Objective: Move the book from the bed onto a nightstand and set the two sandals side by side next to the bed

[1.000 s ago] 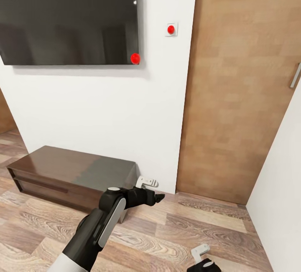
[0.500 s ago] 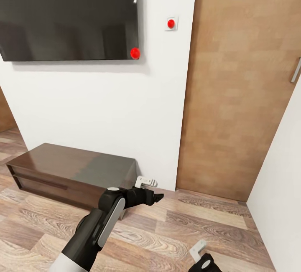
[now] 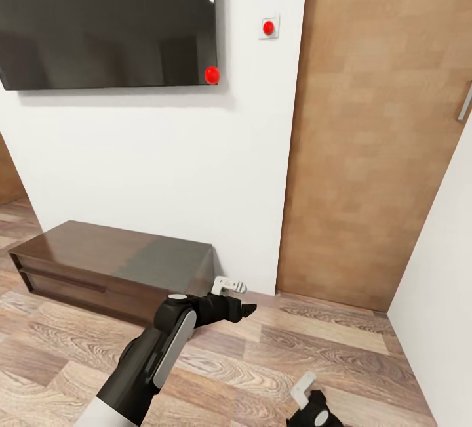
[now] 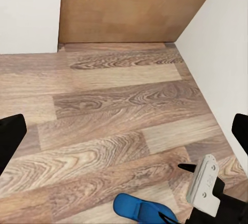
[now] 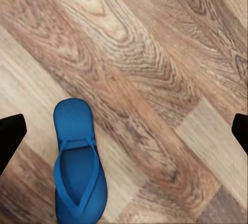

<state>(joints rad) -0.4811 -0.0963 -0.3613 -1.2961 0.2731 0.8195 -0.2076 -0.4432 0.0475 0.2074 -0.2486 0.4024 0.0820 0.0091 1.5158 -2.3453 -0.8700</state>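
Observation:
A bright blue sandal (image 5: 78,166) lies flat on the wood-plank floor, straps up, right under my right gripper (image 5: 124,133), whose black fingers stand wide apart and hold nothing. The left wrist view catches the same sandal (image 4: 140,208) beside the right gripper's grey bracket (image 4: 205,185). My left gripper (image 4: 124,136) is open and empty, held out over the floor in front of the cabinet corner (image 3: 244,311). At the head view's lower edge my right gripper (image 3: 307,404) hangs low over the floor. The book, the bed and the nightstand are out of view.
A long low dark-brown cabinet (image 3: 111,263) stands against the white wall under a black wall-mounted screen (image 3: 108,20). A wooden door (image 3: 373,138) is to the right, with a white wall (image 3: 442,322) closing in on the far right. Plank floor (image 3: 262,361) lies between.
The head view has shifted a little, so the wall and cabinet sit higher in the picture. My right gripper has edged slightly left. The left arm holds its pose.

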